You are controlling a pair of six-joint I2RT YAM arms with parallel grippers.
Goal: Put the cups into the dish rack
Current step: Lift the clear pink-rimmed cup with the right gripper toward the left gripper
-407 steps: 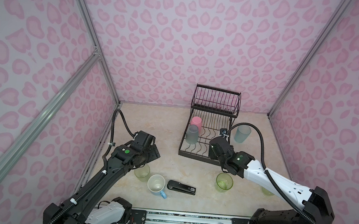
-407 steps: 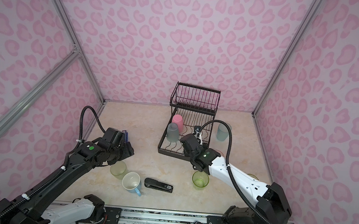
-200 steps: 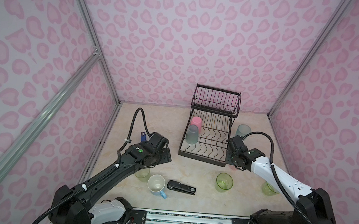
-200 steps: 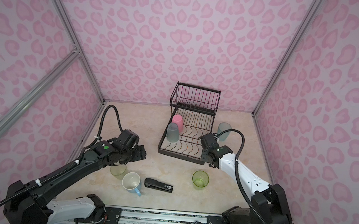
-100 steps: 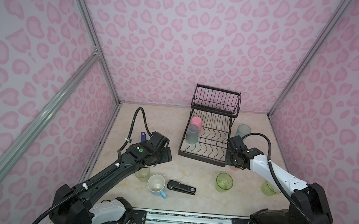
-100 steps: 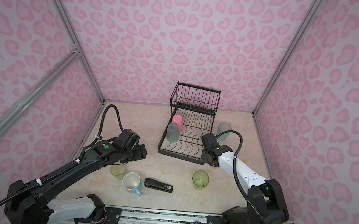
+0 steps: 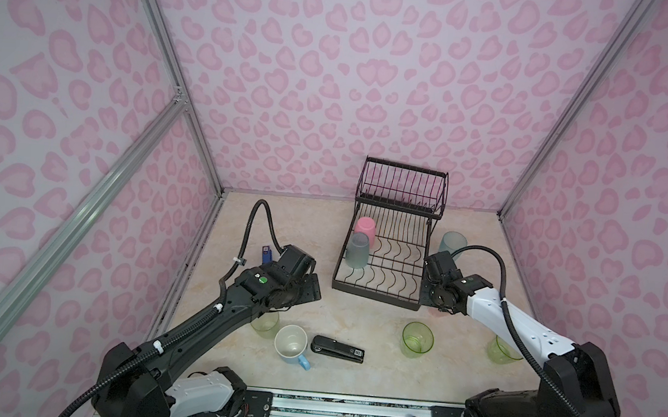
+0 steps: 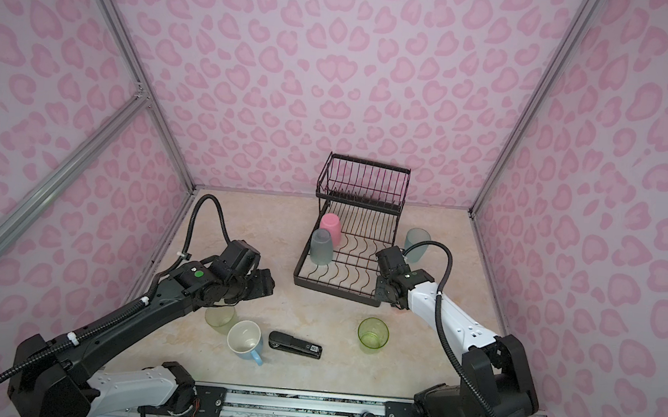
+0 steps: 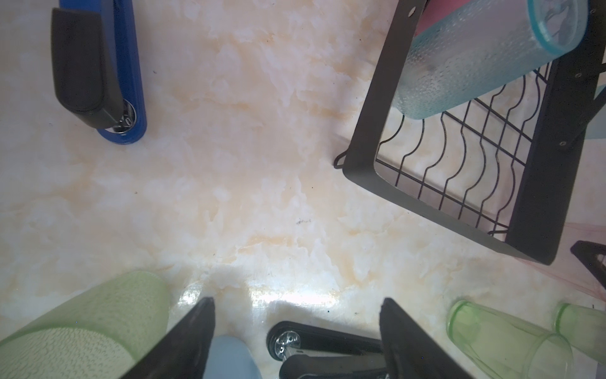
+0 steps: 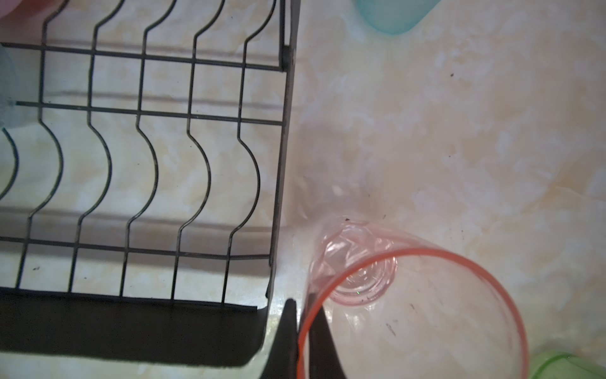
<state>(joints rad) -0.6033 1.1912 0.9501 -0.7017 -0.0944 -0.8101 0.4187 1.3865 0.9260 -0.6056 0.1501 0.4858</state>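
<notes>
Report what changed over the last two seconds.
The right gripper slid right along the front of the dish rack to its corner and shut on the rim of the pinkish cup. The left gripper eased toward the middle, then held, jaws open. The pink tumbler and frosted tumbler in the rack, the mug and the black stapler did not move.

Clear pink cup (image 10: pixel 426 295), rim gripped, beside rack (image 10: pixel 131 328)

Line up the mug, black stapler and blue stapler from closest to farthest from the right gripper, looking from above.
From the right gripper, in a top view:
1. Black stapler, front middle.
2. Mug, just left of it.
3. Blue stapler, far left, beside the left arm.
</notes>
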